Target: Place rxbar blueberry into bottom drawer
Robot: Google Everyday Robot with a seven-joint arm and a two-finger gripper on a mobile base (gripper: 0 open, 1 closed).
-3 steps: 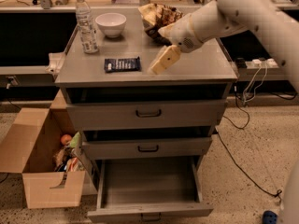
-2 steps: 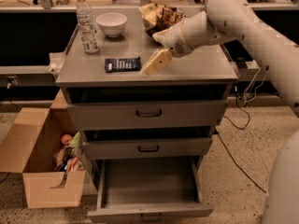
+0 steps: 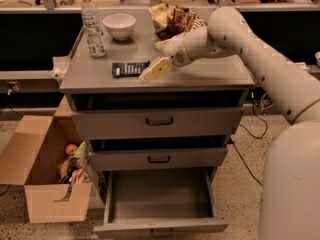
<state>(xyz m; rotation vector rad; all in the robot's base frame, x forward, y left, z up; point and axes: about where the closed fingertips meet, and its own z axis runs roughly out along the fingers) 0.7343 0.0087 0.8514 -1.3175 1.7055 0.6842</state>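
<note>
Single camera view of a grey metal cabinet with three drawers. The flat rectangular rxbar blueberry in its dark navy wrapper lay flat on the grey tabletop, near the front edge and left of centre. The cream-coloured gripper was low over the tabletop just beside the bar's right end, angled down and to the left; whether it touched the bar could not be told, but it was open. The white robot arm reached in from the right across the tabletop.

Behind the bar stood a clear plastic water bottle, upright at the left rear, with a white round bowl just to its right. A crumpled brown-and-cream chip bag lay at the rear centre, partly behind the arm.

The deep grey bottom drawer was pulled fully out, its interior in view. The shallow grey top drawer and the grey middle drawer each stood slightly out. An open brown cardboard box holding mixed items sat on the floor to the left of the cabinet.
</note>
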